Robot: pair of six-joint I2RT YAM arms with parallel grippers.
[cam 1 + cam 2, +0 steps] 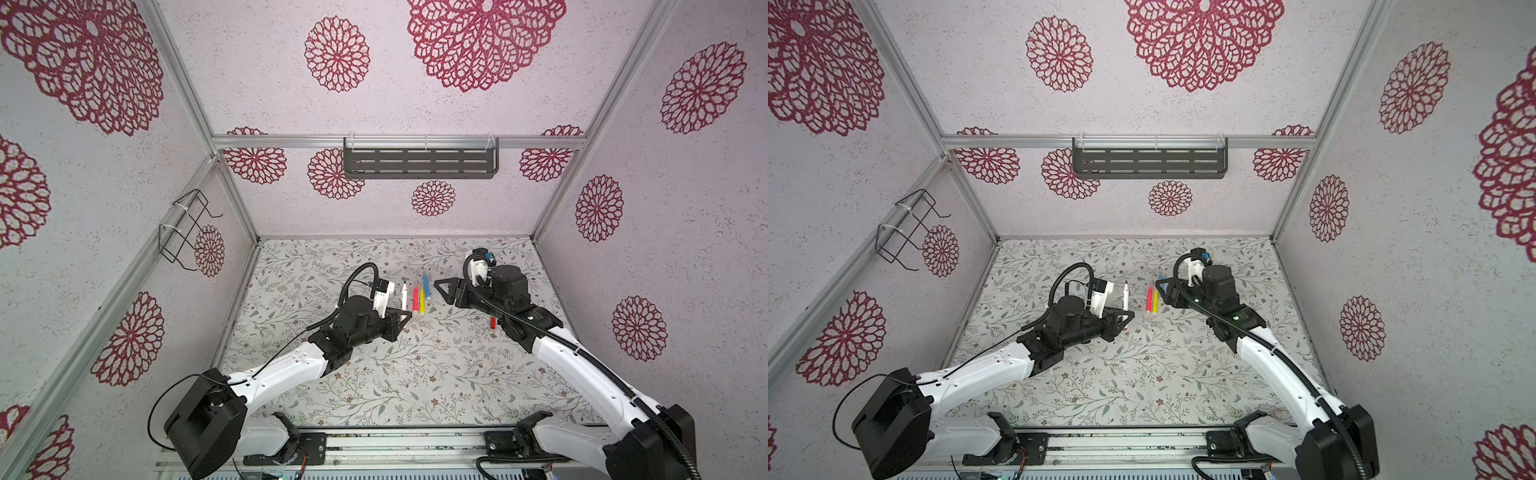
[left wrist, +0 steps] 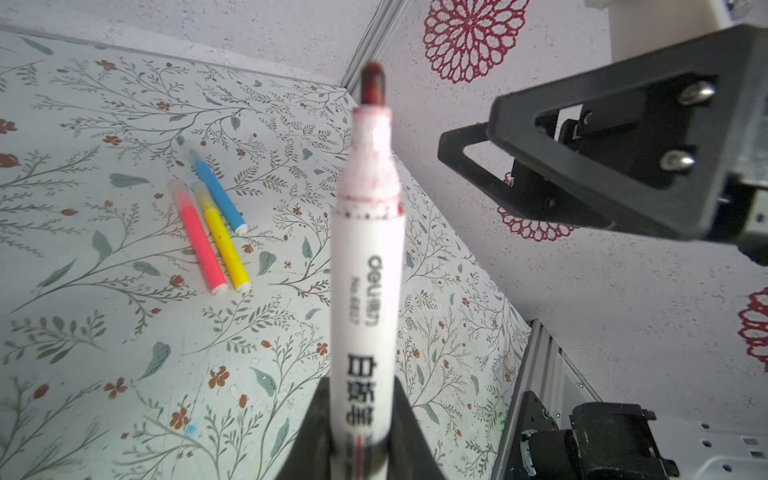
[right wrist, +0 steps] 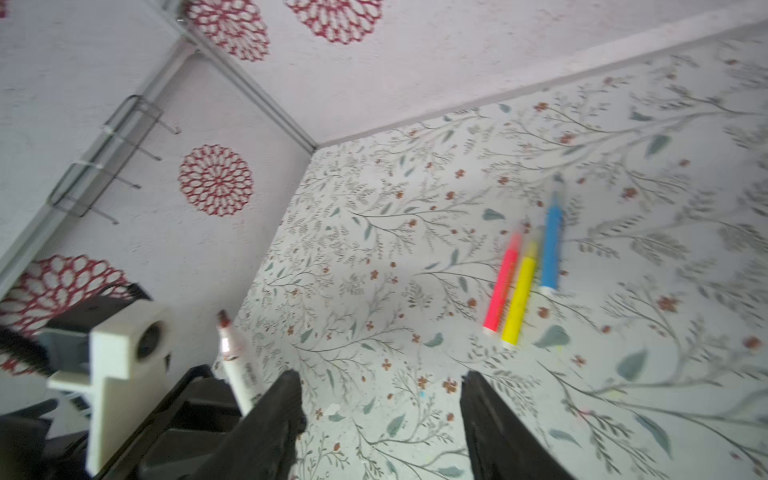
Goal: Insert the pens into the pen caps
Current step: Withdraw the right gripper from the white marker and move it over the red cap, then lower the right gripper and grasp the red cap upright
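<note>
Found left claw clamped on the lower barrel of a white marker pen, left of bench centre. Noted marker held off the bench, roughly upright, uncapped, dark red tip up, red staining below the tip. Read black print on the barrel in left wrist view.

Logged, just right of it, three thin pens lying flat and parallel on the bench: pink pen touching yellow pen, blue pen just beside the yellow and set farther back. Made out clear caps over the far tips of all three.

Found right claw next, jaws apart with nothing between, hovering just right of the blue pen, fingertips aimed left toward the row.

Spotted red pen cap on the bench farther right and nearer, at the right forearm's edge in a top view. Could not judge contact.
</note>
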